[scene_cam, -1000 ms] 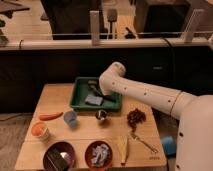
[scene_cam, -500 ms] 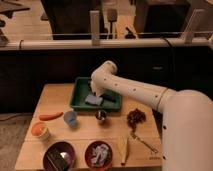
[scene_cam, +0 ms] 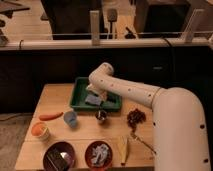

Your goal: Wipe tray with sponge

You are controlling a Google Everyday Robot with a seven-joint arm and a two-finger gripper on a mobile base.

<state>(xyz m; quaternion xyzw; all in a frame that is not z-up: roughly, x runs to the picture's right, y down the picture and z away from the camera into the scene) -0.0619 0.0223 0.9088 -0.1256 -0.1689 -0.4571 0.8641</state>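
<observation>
Wooden table [scene_cam: 82, 134] carries a dark green rectangular plastic tray [scene_cam: 76, 96] containing the small flat grey-blue sponge [scene_cam: 91, 100], the gripper [scene_cam: 99, 95] directly over it, open and empty; wiping has not begun, later requiring pressed strokes across the tray floor.

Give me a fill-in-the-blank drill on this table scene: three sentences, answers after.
The gripper is down at the green ___, right by the grey-blue sponge.
In the picture, the orange carrot lies to the ___ of the blue cup.
Along the edge of the table nearest the camera stand ___ round reddish bowls.
Missing words: tray; left; two.
</observation>
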